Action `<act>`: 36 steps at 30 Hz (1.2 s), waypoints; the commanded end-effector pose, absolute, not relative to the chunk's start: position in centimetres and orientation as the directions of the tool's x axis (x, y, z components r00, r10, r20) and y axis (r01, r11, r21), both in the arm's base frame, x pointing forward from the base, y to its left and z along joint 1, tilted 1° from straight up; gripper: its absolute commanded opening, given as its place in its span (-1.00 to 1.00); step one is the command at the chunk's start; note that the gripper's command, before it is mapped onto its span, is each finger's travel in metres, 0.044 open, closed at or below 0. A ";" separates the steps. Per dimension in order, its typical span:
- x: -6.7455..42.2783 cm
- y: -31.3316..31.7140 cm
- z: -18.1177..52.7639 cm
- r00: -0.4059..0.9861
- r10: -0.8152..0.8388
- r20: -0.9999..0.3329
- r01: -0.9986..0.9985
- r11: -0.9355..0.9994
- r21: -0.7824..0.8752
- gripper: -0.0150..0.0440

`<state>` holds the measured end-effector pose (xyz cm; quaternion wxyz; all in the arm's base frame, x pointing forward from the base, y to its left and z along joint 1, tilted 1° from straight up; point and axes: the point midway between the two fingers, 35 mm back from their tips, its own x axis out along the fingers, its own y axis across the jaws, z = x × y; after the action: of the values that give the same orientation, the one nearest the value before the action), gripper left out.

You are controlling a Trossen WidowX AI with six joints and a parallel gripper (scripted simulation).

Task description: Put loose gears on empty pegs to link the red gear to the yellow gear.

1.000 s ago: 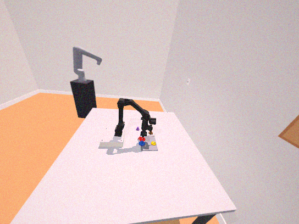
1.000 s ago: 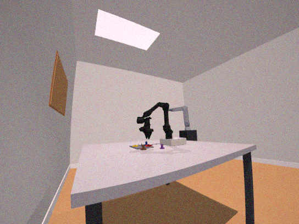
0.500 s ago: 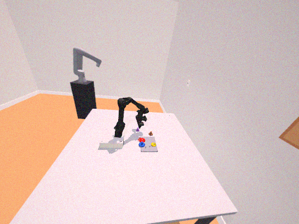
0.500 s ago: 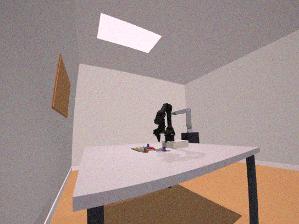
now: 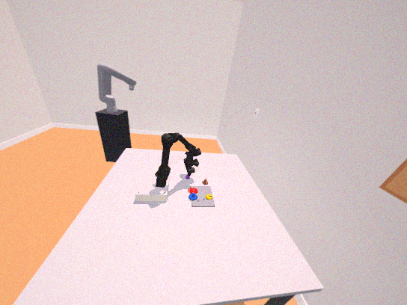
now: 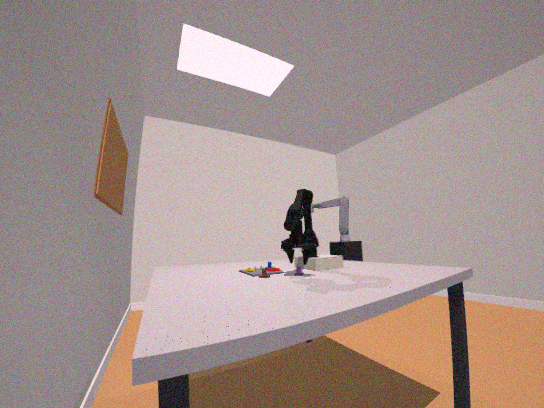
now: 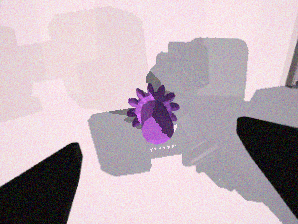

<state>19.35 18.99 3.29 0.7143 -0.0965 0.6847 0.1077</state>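
Hand (image 5: 189, 175) (image 6: 298, 261) (image 7: 159, 137) open | purple gear (image 5: 187, 177) (image 6: 299, 271) (image 7: 155, 112) below, between spread fingertips

Arm (image 5: 164, 158) (image 6: 298, 220): matte blk all over, approx. no colour contrast betw. segments. Lower link long, straight & slim; chunky rounded block at the elbow (image 5: 170, 138) (image 6: 304, 194); forearm slimmer, w/ knobbly, angular lumps around the wrist. Base end boxy, stepped outline. Gripper (image 5: 189, 175) (image 6: 298, 260) (image 7: 159, 137) also blk: 2 fingers, wedge-shaped, tapering to narrow blunt tips, smooth flat faces in wrist cam. Fine details, e.g. screws or markings, too small/dark to tell.
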 end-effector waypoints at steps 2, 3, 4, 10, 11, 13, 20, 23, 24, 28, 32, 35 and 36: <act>19.2 18.9 2.5 0.034 0.019 -0.999 -0.281 0.960 0.008 1.00; 19.2 18.9 2.3 0.034 0.019 -0.999 -0.281 0.960 0.008 1.00; 19.2 18.9 2.2 0.034 0.019 -0.999 -0.281 0.960 0.008 1.00; 19.2 18.9 1.2 0.034 0.019 -0.999 -0.281 0.960 0.008 1.00; 19.2 18.9 1.0 0.034 0.018 -0.999 -0.281 0.960 0.008 1.00; 19.2 18.9 0.8 0.034 0.018 -0.999 -0.281 0.960 0.008 1.00; 19.2 18.9 0.7 0.034 0.018 -0.999 -0.281 0.960 0.008 0.82; 19.2 18.9 0.7 0.034 0.018 -0.999 -0.281 0.960 0.008 0.56; 19.2 18.9 0.7 0.034 0.018 -0.999 -0.281 0.960 0.008 0.47; 19.2 18.9 0.7 0.034 0.018 -0.999 -0.281 0.960 0.008 0.11; 19.2 18.9 0.7 0.034 0.018 -0.999 -0.281 0.960 0.008 -0.18; 19.2 18.9 0.7 0.034 0.018 -0.999 -0.281 0.960 0.008 -0.25; 19.2 18.9 0.7 0.034 0.018 -0.999 -0.281 0.960 0.008 -0.27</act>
<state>19.25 18.91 0.70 0.7129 -0.0977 0.6862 0.1065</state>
